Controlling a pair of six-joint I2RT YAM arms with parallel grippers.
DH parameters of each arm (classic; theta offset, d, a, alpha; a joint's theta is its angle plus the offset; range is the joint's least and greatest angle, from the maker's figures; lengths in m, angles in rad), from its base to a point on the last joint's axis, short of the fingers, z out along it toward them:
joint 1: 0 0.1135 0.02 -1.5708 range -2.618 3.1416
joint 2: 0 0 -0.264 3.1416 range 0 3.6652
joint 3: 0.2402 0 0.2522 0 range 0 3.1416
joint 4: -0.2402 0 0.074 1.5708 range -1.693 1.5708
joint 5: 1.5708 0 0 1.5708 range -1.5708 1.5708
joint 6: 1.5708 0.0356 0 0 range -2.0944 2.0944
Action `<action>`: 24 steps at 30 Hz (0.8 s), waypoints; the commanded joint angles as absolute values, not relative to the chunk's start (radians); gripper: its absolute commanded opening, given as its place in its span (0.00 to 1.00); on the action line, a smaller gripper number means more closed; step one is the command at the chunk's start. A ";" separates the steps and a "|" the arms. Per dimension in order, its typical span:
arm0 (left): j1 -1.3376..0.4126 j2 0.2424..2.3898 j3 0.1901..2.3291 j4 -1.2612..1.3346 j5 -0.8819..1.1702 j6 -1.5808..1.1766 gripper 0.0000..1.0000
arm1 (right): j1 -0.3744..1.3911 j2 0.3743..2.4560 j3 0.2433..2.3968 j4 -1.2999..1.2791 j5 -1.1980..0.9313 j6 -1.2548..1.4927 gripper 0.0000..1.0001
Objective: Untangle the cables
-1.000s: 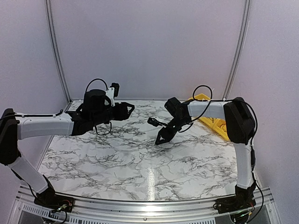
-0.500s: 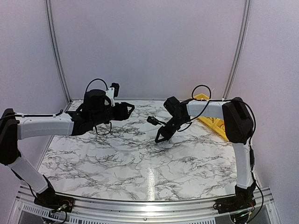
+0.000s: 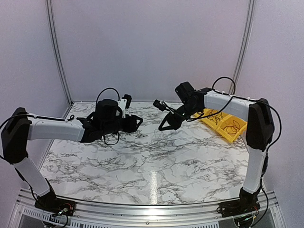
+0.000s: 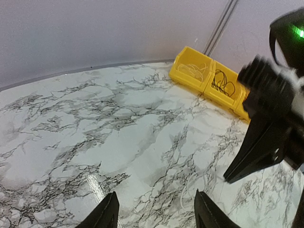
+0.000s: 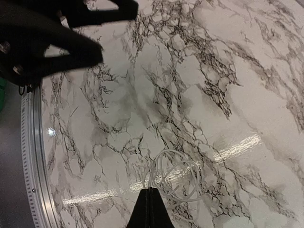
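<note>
Left gripper (image 4: pixel 156 199): fingers spread wide with nothing between them and touching nothing. It hangs over the marble toward 10 o'clock of the table's centre and points toward 3 o'clock.
Right gripper (image 5: pixel 149 195): fingers pressed together into a single point. It is held off the surface toward 1 o'clock of centre, with the tip slanting down toward 7 o'clock.
Gap between grippers: the two tips are near each other but apart.
Cable in the air: one very thin, pale wire in a small loose loop. It hangs in the air from the closed tip, below the right gripper.
Grip on that cable: in the right wrist view the strands run up to the closed tip. The wire is pinched there.
Near edge, 6 o'clock: a metal rail (image 3: pixel 142 209) with both arm bases bolted to it.
Table (image 3: pixel 118 161): white marble pattern with grey veins, glossy, with light glare running along the 6 o'clock line.
Yellow bin (image 4: pixel 187 81): at 2 o'clock, set against the far right corner and divided into compartments.
Bin contents: black cables (image 4: pixel 223 83) coiled in one compartment, and whitish cables (image 4: pixel 192 70) in the compartment beyond it.
Walls (image 3: pixel 152 47): plain pale panels from 9 to 3 o'clock, with metal uprights (image 3: pixel 57 52) at the far corners.
</note>
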State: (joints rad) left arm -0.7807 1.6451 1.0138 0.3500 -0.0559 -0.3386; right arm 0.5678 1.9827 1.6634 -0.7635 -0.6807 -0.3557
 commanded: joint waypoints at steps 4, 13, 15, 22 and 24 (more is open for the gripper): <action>-0.887 1.614 0.901 0.595 0.026 -0.224 0.58 | 0.541 1.908 1.612 -0.742 -0.726 -0.392 0.00; -0.923 1.754 0.813 0.914 0.006 -0.282 0.57 | 0.528 1.894 1.593 -0.727 -0.762 -0.376 0.00; -0.922 1.803 0.848 0.926 -0.008 -0.299 0.58 | 0.526 1.893 1.589 -0.724 -0.765 -0.375 0.00; -0.922 1.924 0.953 0.927 -0.053 -0.314 0.55 | 0.526 1.893 1.581 -0.718 -0.787 -0.368 0.00; -0.921 1.947 0.971 0.936 -0.057 -0.314 0.52 | 0.526 1.894 1.579 -0.717 -0.788 -0.368 0.00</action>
